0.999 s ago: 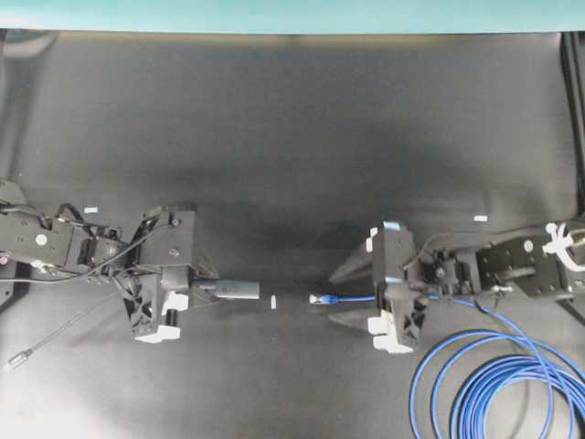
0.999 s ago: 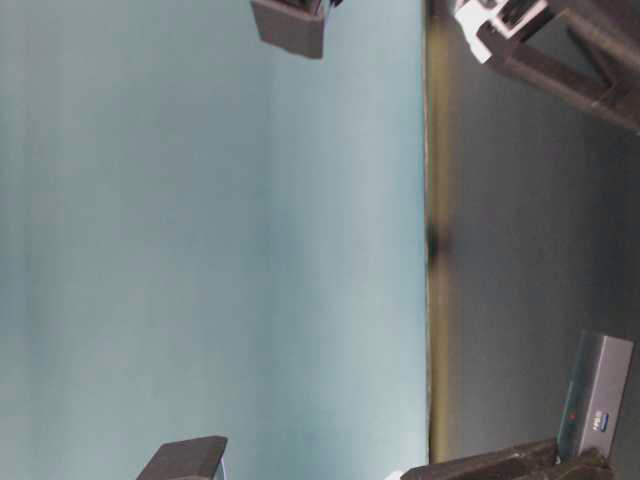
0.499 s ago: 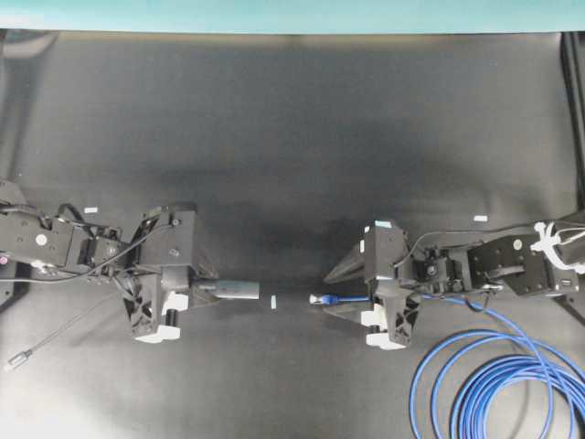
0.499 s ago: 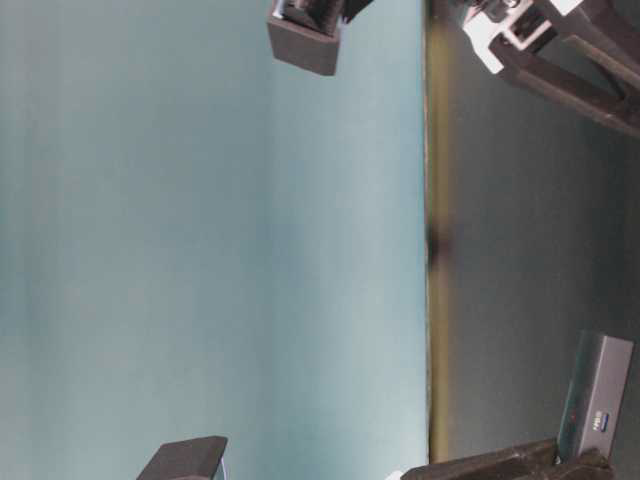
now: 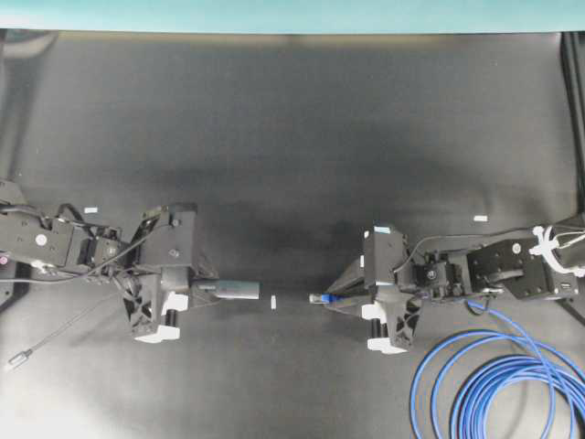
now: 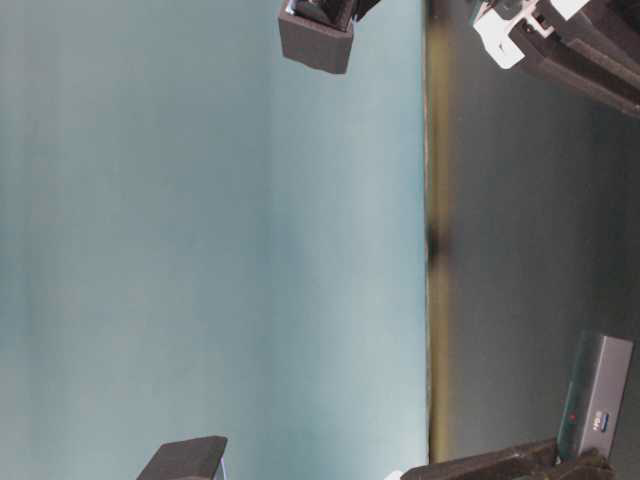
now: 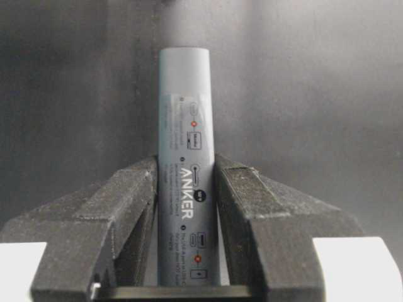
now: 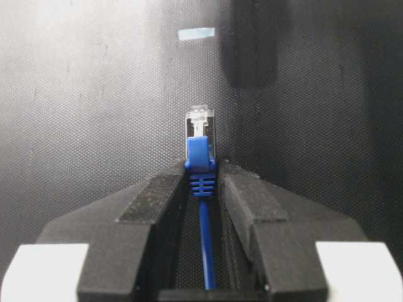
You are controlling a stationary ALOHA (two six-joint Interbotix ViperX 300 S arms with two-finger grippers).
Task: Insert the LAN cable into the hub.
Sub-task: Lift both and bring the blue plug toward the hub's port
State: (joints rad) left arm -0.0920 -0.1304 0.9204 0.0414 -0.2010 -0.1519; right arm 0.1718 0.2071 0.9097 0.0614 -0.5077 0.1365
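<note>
The LAN cable [image 8: 200, 165] ends in a clear plug that sticks out just past the right gripper [image 8: 201, 182], whose fingers [image 8: 157, 198] are clenched on the blue boot behind it; the rest of the cable trails back to loose coils on the tabletop [image 5: 292, 137] at the lower right of the overhead view. Facing it, well apart across a small white tape mark [image 5: 273, 302], the hub [image 7: 186, 151] lies level in the left gripper [image 5: 196, 289], its fingers [image 7: 135, 195] clamped on the grey bar's lower half with the free end pointing at the plug. The risk from here, as I judge it, is misalignment: the grip sits on the flexible boot, so the plug could tilt or twist on contact and miss the port. The coils might also drag on the cable and pull the plug aside.
</note>
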